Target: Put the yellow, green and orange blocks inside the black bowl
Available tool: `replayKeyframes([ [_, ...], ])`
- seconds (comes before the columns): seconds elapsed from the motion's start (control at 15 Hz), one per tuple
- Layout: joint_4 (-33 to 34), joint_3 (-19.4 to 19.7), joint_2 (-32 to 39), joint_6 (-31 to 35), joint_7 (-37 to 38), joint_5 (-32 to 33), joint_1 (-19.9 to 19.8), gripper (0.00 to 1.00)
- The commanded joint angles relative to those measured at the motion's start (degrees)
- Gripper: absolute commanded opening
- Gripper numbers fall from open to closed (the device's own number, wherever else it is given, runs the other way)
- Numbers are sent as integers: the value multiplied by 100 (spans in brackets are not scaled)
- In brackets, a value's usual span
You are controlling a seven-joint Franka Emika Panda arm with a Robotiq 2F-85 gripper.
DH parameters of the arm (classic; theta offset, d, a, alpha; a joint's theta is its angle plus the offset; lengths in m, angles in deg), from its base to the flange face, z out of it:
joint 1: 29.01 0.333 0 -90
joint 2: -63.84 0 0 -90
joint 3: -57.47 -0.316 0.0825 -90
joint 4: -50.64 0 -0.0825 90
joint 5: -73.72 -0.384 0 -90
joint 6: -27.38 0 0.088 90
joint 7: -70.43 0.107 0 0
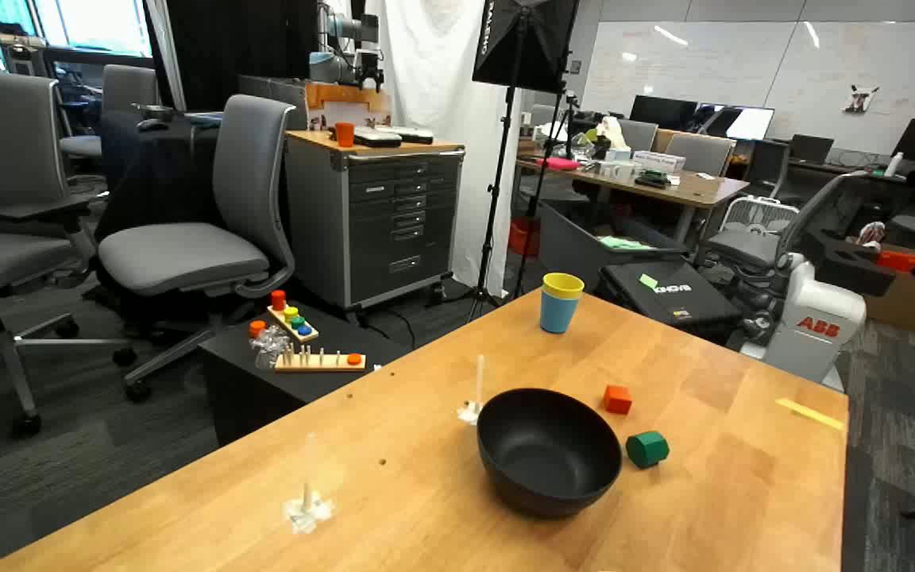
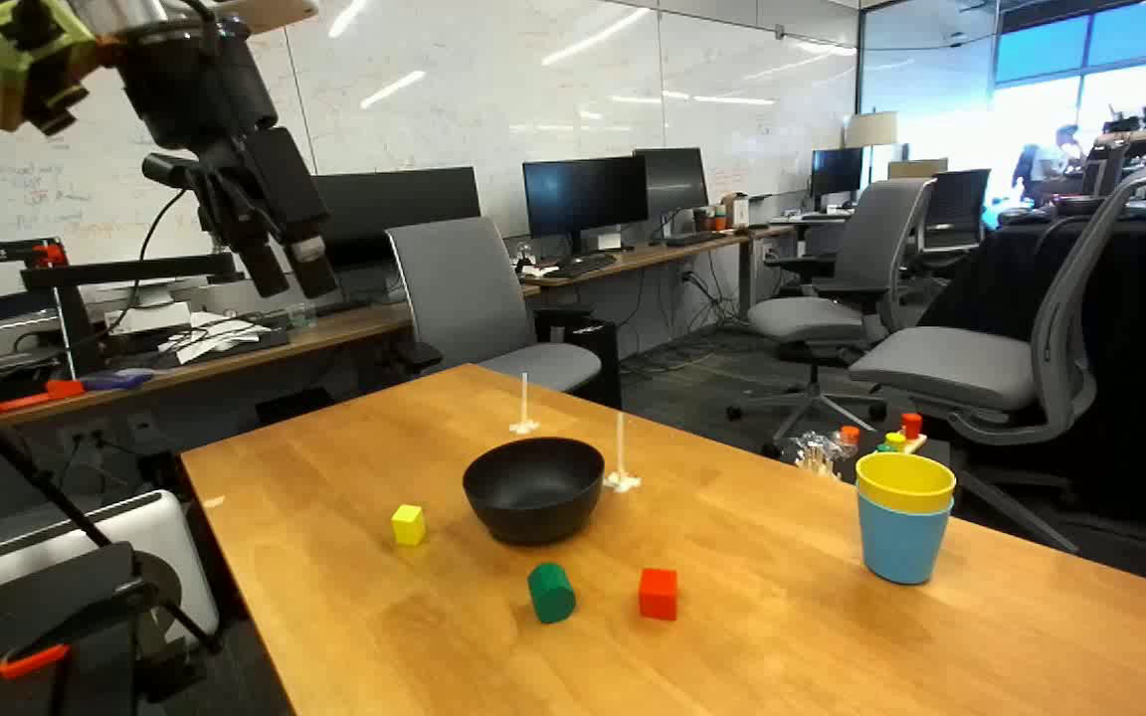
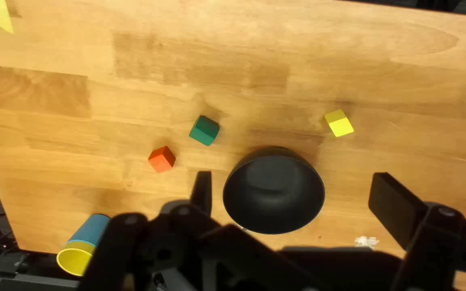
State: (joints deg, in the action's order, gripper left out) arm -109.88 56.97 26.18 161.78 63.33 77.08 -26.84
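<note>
Robotiq gripper spread, holding nothing, higher than black bowl. For yellow cube near bowl: best square to flat faces, descend clear of rim.

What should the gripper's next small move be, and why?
Probably shift the open gripper over the yellow block before lowering. It hangs well above the table, holding nothing. In the wrist view, the yellow block lies apart from the black bowl, so the fingers likely have room around it; the green block and orange block also lie outside the bowl.
</note>
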Motion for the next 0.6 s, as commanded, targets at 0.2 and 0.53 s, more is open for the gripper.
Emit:
replayKeyframes([
  [0.2, 11, 20, 5, -23, 15, 17, 21, 100],
  [0.53, 14, 5, 68, 43, 98, 7, -11, 100],
])
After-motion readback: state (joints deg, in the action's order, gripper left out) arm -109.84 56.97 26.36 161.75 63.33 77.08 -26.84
